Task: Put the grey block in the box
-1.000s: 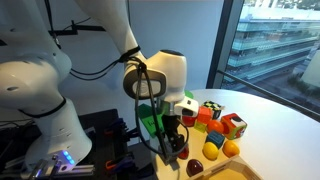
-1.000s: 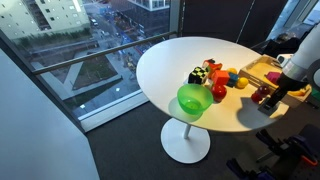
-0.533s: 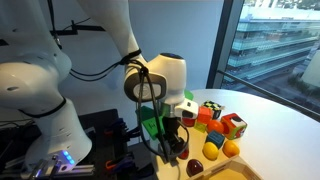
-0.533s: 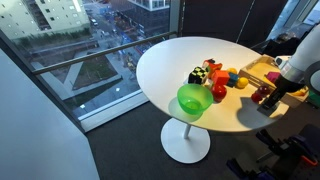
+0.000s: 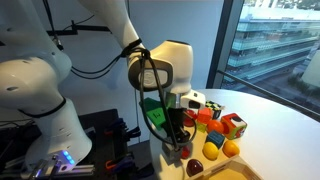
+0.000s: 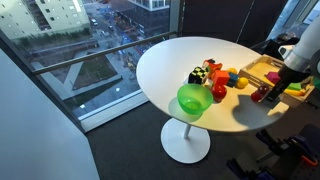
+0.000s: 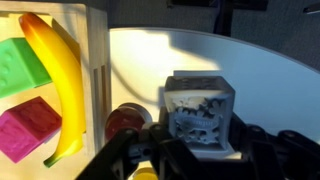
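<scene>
So in the wrist view we're seeing the gripper [image 7: 200, 160] squeezing the grey block [image 7: 200, 112] between its dark fingers [image 7: 285, 155], sitting centre frame and a bit low. The block is showing against bare white table [image 7: 250, 60], just right of the box [image 7: 97, 70] and not inside it. It's lifted clear of the tabletop. The box is filling the upper left, and a banana [image 7: 62, 80], a green block [image 7: 20, 65] and a pink block [image 7: 30, 128] are lying in it. A red round toy [image 7: 124, 122] is sitting just outside the box wall, left of the grey block. In an exterior view the gripper [image 6: 270, 94] is hanging at the right edge of the frame beside the box [image 6: 262, 68], with a green bowl [image 6: 193, 99] sitting near the middle of the frame. The grey block is too small for us to pick out there.
</scene>
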{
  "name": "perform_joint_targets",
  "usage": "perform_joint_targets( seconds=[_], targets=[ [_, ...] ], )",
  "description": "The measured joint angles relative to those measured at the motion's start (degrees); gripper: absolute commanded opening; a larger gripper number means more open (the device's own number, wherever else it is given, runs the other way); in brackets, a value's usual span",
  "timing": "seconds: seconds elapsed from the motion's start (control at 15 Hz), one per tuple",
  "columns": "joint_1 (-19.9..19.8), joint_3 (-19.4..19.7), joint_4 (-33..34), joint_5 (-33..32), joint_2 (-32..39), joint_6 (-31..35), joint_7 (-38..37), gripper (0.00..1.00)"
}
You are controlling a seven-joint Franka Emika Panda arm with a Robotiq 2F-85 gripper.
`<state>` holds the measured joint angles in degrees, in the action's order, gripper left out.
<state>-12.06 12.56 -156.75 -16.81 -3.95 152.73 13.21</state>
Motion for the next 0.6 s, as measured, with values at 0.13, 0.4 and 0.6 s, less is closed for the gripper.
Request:
perform_joint_targets(
  seconds=[0.13, 0.4, 0.6],
  targets=[
    [-0.38, 0.02, 1.39, -0.01, -1.80, -2.27, -0.63, 0.30],
    [-2.25, 0.11, 5.14, -1.83, -2.60, -4.19, -3.85, 0.30],
    [-3.83, 0.43, 7.87, -3.71, -1.49, -4.24, -7.09, 0.30]
  ],
)
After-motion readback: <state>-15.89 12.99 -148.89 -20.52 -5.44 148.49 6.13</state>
